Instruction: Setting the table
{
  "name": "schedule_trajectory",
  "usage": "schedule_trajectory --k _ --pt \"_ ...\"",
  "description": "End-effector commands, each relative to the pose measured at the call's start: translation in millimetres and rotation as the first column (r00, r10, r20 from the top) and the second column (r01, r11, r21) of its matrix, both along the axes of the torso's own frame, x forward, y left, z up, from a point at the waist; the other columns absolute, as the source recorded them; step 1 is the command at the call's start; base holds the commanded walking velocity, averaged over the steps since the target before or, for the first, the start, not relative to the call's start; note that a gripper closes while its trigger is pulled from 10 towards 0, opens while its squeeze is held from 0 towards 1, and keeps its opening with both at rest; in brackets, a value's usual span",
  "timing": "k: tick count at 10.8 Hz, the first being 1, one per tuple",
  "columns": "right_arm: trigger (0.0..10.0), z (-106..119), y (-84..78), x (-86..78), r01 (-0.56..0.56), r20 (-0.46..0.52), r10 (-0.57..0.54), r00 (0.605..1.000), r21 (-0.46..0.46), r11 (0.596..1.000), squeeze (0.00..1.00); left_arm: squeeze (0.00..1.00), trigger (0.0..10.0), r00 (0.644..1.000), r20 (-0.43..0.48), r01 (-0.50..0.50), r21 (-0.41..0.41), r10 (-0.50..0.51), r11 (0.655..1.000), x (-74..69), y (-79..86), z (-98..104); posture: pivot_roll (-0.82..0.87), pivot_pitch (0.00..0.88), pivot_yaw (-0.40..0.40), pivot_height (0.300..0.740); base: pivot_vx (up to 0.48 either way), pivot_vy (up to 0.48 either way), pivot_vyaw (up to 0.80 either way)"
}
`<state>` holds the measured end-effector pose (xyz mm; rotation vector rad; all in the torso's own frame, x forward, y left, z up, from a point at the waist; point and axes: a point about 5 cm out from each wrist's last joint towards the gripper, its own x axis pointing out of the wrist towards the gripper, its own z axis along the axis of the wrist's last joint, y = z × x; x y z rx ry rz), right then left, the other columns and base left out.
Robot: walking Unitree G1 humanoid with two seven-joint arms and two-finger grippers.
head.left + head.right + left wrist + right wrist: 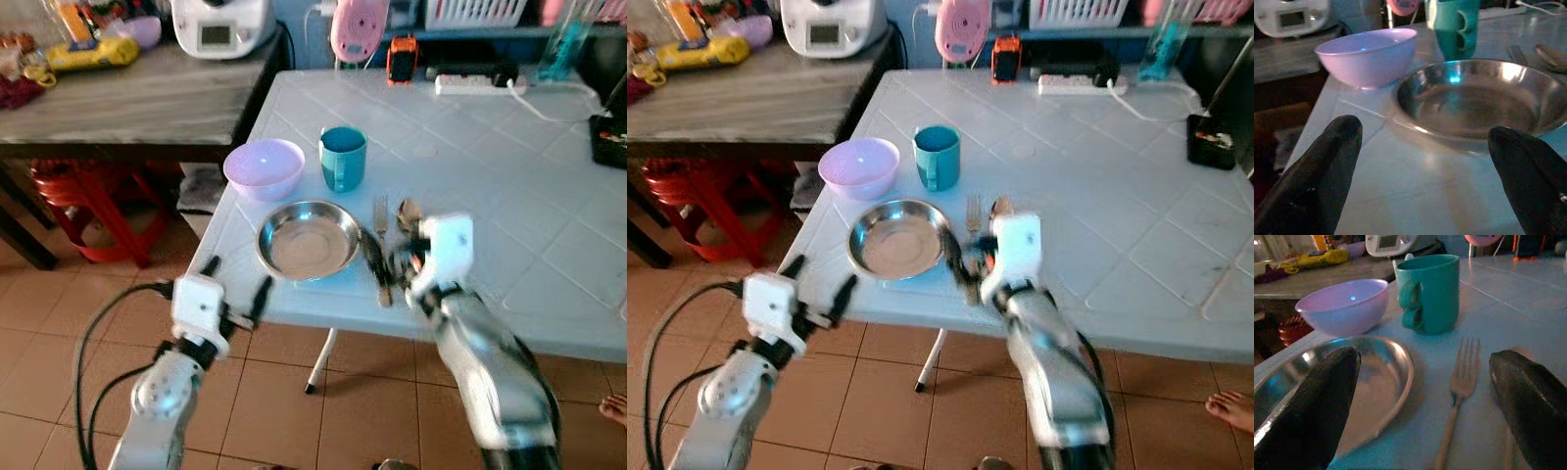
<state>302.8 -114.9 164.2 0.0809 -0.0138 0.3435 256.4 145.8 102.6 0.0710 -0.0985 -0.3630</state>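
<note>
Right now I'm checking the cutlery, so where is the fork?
The fork lies on the white table, just right of the steel plate and in front of the teal mug.

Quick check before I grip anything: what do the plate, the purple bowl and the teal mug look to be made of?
Plate: metal, likely stainless steel; shiny, mirror-like reflections. Purple bowl: probably plastic; smooth, slightly translucent pastel wall, soft sheen. Teal mug: likely plastic too; matte, uniform colour, moulded handle, though ceramic can't be ruled out.

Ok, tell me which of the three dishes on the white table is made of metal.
The shallow round steel plate nearest the table edge; the lilac plastic bowl and teal mug behind it are not metal.
</note>
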Motion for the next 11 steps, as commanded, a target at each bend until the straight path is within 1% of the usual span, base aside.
schedule_trajectory --k 1,3,5,6,7,8,9,11 --pt "10.0 -0.6 6.7 4.9 -0.021 -0.034 0.022 0.999 0.035 0.999 0.00 0.00 10.0 1.000 0.002 0.028 0.010 -0.028 1.000 -4.5 3.5 0.2 -0.11 0.159 0.094 0.740 0.000 0.000 0.00" --pt "10.0 5.8 17.8 10.7 -0.055 -0.033 0.057 0.998 0.049 0.997 0.00 0.00 10.0 0.999 0.000 0.037 0.016 -0.037 0.999 -6.7 6.3 -1.0 -0.10 0.161 0.091 0.740 0.000 0.000 0.00" --pt "10.0 9.3 33.2 13.6 -0.095 -0.064 0.099 0.993 0.067 0.993 0.00 0.00 10.0 0.999 0.010 0.043 0.030 -0.043 0.999 -7.1 14.5 0.7 -0.10 0.166 0.084 0.740 0.000 0.000 0.00" --pt "10.0 6.5 34.9 13.4 -0.090 -0.092 0.097 0.991 0.074 0.993 0.00 0.00 10.0 0.998 0.011 0.059 0.038 -0.060 0.998 -7.7 15.9 0.8 -0.09 0.165 0.082 0.740 0.000 0.000 0.00" --pt "10.0 3.0 34.2 12.8 -0.068 -0.120 0.074 0.990 0.059 0.996 0.00 0.00 10.0 0.997 0.008 0.077 0.040 -0.077 0.996 -8.6 17.4 0.6 -0.09 0.165 0.082 0.740 0.000 0.000 0.00" --pt "10.0 0.3 30.1 12.1 -0.025 -0.141 0.030 0.989 0.039 0.999 0.00 0.00 10.0 0.996 0.008 0.085 0.047 -0.085 0.995 -8.9 19.4 0.2 -0.09 0.165 0.082 0.740 0.000 0.000 0.00" --pt "10.0 -1.2 23.2 11.5 0.024 -0.153 -0.017 0.988 0.041 0.999 0.00 0.00 10.0 0.996 0.008 0.087 0.047 -0.087 0.995 -8.5 19.5 0.2 -0.09 0.165 0.082 0.740 0.000 0.000 0.00" --pt "10.0 -1.1 14.9 10.1 0.071 -0.156 -0.065 0.986 0.033 0.997 0.00 0.00 10.0 0.995 0.008 0.097 0.043 -0.098 0.994 -8.5 17.4 -0.3 -0.10 0.166 0.089 0.740 0.000 0.000 0.00"
